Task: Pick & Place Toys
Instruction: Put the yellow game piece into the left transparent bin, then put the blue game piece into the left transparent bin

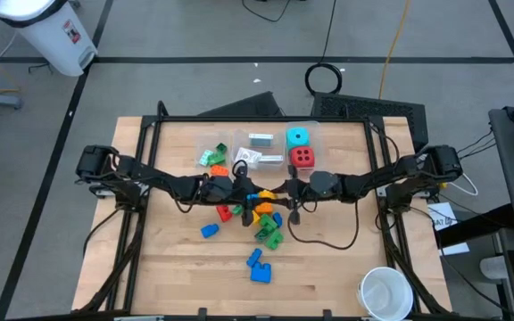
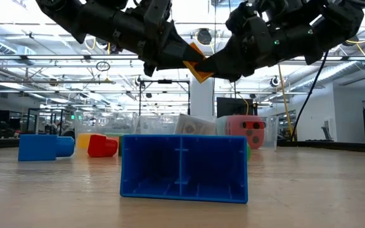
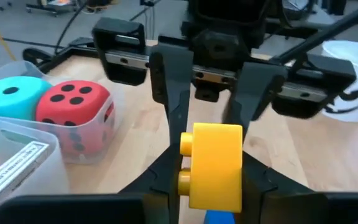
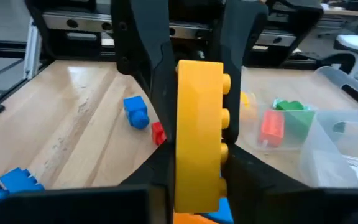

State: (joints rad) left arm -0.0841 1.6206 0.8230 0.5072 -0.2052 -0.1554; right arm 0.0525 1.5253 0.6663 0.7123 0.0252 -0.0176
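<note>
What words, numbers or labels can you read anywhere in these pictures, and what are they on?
No text reads clearly.
Card in the clear bin: printed line, too blurred.
White container on the floor: label too small.
Loose paper: print too small.
Red die: four dots on top, no numerals.
Cyan die: one dot showing.
</note>
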